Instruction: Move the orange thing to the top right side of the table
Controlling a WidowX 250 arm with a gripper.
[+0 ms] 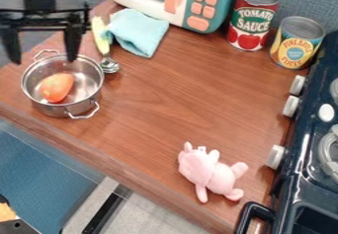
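The black gripper (43,48) hangs at the upper left with its two fingers spread apart and nothing between them. It is above and slightly behind a small metal pot (91,75), which stands on the left part of the wooden table (172,99). Inside the pot lies the orange thing (57,87), rounded and resting toward the pot's left side.
Behind the pot are a spoon (109,64) with a pale green handle and a blue cloth (139,30). A toy microwave (188,1) and two cans (253,18) stand at the back. A pink plush toy (210,173) lies in front, and a dark stove (316,149) borders the right.
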